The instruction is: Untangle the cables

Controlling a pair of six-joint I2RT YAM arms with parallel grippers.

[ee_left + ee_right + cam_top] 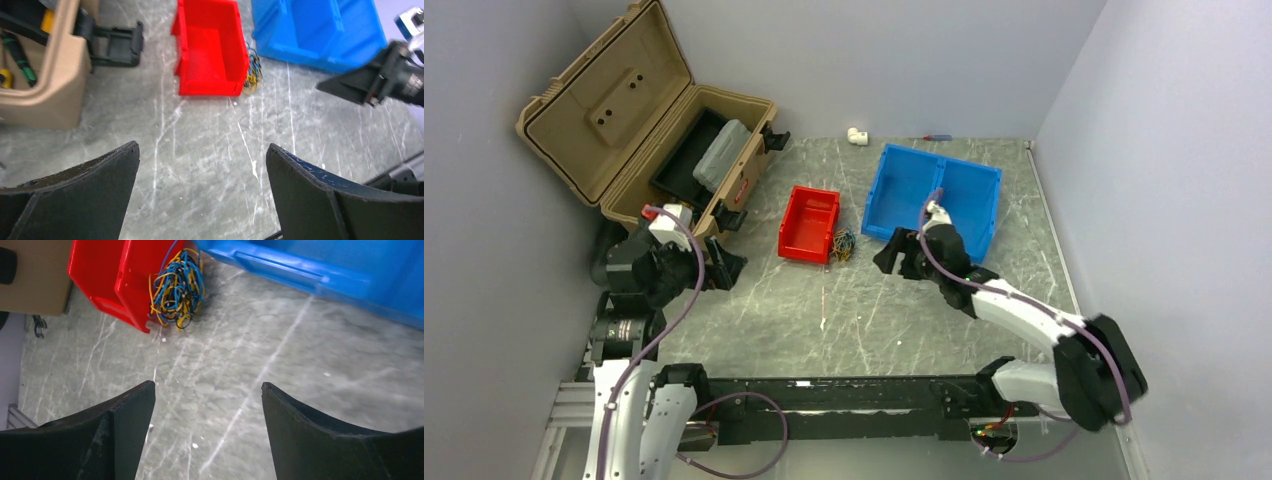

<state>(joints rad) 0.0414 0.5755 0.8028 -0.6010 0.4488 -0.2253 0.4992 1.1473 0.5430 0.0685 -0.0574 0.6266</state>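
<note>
The cables [177,287] lie in one tangled clump of yellow, blue and black wires on the table, against the right side of the red bin [810,222]. The same cables [845,245] show from above, and the cables [252,75] show small in the left wrist view. My right gripper [207,387] is open over bare table, a short way right of the clump, nothing between its fingers. At the left side, in front of the toolbox, my left gripper [202,147] hangs open and empty. The right gripper [889,262] faces the clump.
An open tan toolbox [624,120] with tools inside stands at the back left. A blue bin [939,200] sits behind my right arm. A small white fitting [857,134] and a red-handled tool [938,137] lie by the back wall.
</note>
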